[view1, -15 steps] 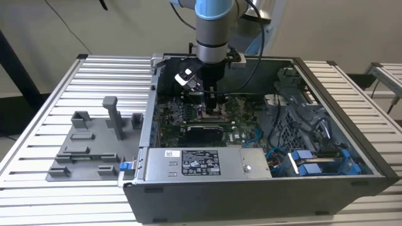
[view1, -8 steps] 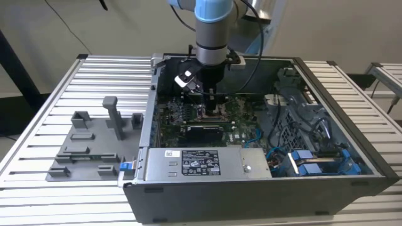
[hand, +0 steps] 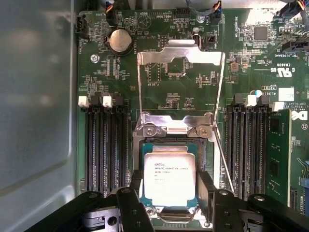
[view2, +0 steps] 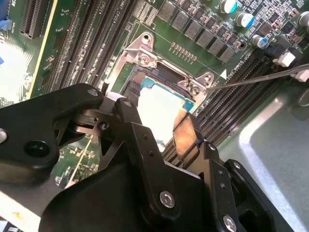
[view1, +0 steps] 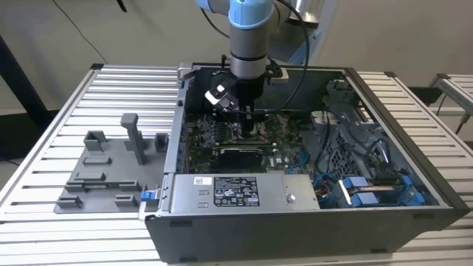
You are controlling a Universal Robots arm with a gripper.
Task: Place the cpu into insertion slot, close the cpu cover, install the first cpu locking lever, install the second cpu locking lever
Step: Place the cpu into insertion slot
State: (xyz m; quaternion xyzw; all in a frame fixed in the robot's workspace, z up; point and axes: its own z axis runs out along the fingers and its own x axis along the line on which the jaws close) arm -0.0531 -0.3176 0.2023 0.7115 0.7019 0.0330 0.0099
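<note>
While the cpu is held just above the slot, it is flanked on two opposite sides by the jaws of the gripper, which are set close against its edges. It is pinched between them. The first step, placing the cpu, is judged to be near its end but not done, since the chip is seen over the slot but not yet inside the silver rim.

The cover is swung open and stands on the far side of the slot, hinged at the slot's far edge, so closing it is not yet done. A thin lever is seen raised beside the hinge, unlatched.

In the exterior view the arm is seen reaching down into the open case, toward its far wall.

For the cover to be brought down, a fully seated cpu and a path free of the gripper are judged necessary.
</note>
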